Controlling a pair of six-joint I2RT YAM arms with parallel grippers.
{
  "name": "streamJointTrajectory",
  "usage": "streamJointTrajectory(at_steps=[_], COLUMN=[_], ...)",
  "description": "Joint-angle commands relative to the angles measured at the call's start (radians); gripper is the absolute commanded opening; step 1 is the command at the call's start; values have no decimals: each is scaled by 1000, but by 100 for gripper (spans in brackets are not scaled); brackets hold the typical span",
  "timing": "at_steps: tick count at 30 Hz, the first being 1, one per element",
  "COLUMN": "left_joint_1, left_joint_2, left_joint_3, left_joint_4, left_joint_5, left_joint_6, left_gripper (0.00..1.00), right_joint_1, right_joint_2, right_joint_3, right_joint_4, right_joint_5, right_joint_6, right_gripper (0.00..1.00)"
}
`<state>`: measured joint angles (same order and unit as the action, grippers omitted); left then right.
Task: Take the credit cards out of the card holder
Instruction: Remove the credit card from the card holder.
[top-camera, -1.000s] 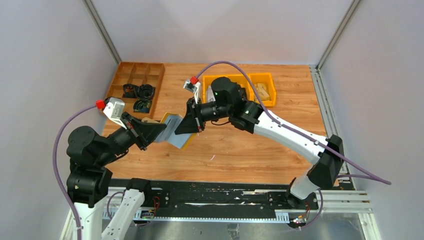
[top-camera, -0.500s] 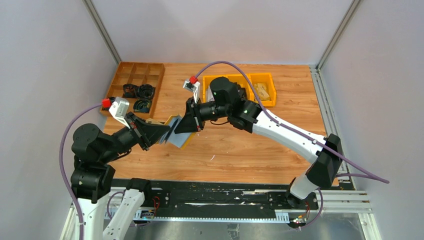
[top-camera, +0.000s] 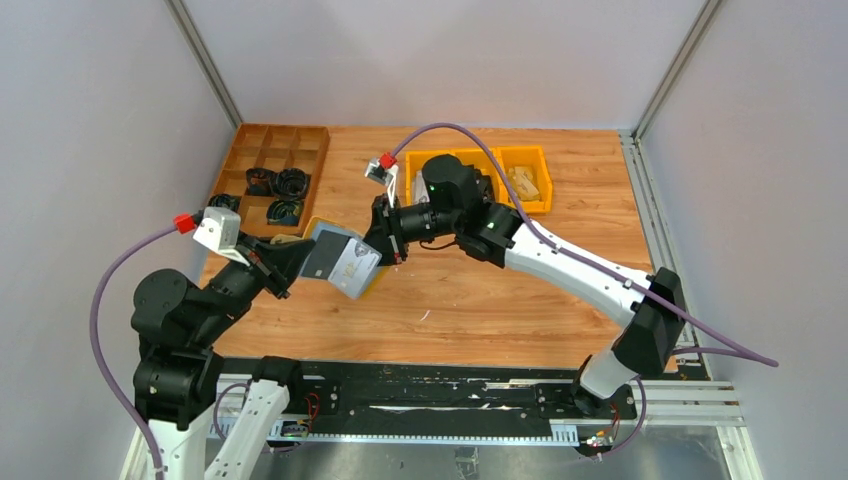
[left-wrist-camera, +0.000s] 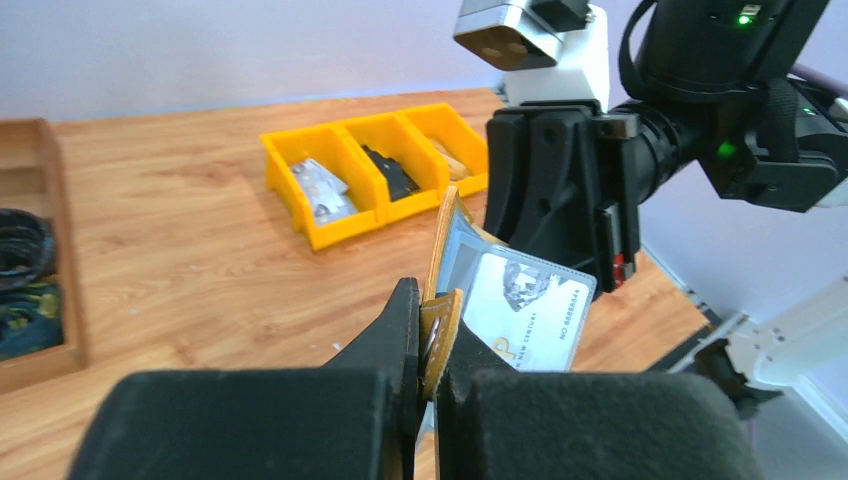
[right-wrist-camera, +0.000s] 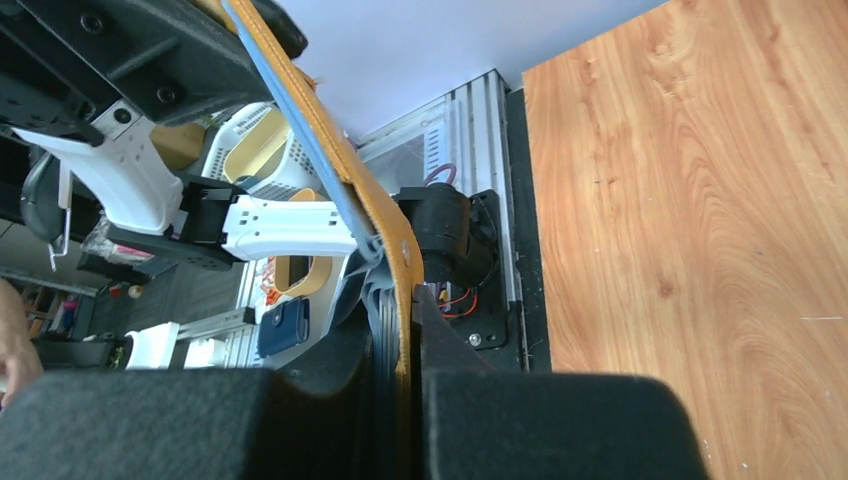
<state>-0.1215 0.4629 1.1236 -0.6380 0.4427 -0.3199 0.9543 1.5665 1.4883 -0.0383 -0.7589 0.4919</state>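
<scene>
**Jaws on both sides pinch the open card holder (top-camera: 335, 265) above the bench (top-camera: 480, 300)**

Left jaws are shut tight on a mustard edge of the card holder. In the left wrist view the leather-look strip is squeezed between the two black pads. Right jaws are closed on the opposite flap, nipping the mustard cover and the grey sleeves behind it together. Between them the holder hangs spread open in the air, left of the bench's middle, clear of the wood. The yellow bins (top-camera: 500, 175) sit further off to the right and the wooden tray (top-camera: 270, 165) is at the far left.

The credit cards (left-wrist-camera: 525, 305) are not out yet. One dark card and one pale grey card with printed lettering show in the opened inside, facing up and toward the left arm. Whether others sit behind them I cannot tell.

The holder looks soft and floppy, so I would expect it to sag or fold wherever it is not gripped. The cards look thin, stiff, light and slick. A pinch across the flat faces at an exposed edge or corner seems the best hold, drawing the card straight along its sleeve. A shallow pinch could slip off the smooth plastic, and a skewed pull could jam the card in its pocket.
</scene>
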Motion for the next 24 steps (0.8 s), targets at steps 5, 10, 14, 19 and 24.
streamJointTrajectory(at_steps=[5, 10, 14, 19, 24], left_joint_1=[2, 2, 2, 2, 2], left_joint_2=[-37, -22, 0, 26, 66], left_joint_3=[-39, -40, -32, -36, -48], left_joint_4=[6, 11, -6, 46, 158], left_joint_5=[80, 226, 244, 306, 309], left_joint_6=[2, -39, -42, -152, -290], left_gripper=[41, 53, 56, 57, 52], right_joint_1=[-20, -20, -19, -13, -11], right_joint_2=[-79, -103, -118, -141, -148], right_joint_3=[-42, -38, -31, -42, -55], right_joint_4=[133, 99, 61, 78, 136], right_joint_5=[-110, -152, -187, -233, -269], right_joint_6=[22, -25, -58, -90, -68], right_gripper=[0, 0, 0, 0, 0])
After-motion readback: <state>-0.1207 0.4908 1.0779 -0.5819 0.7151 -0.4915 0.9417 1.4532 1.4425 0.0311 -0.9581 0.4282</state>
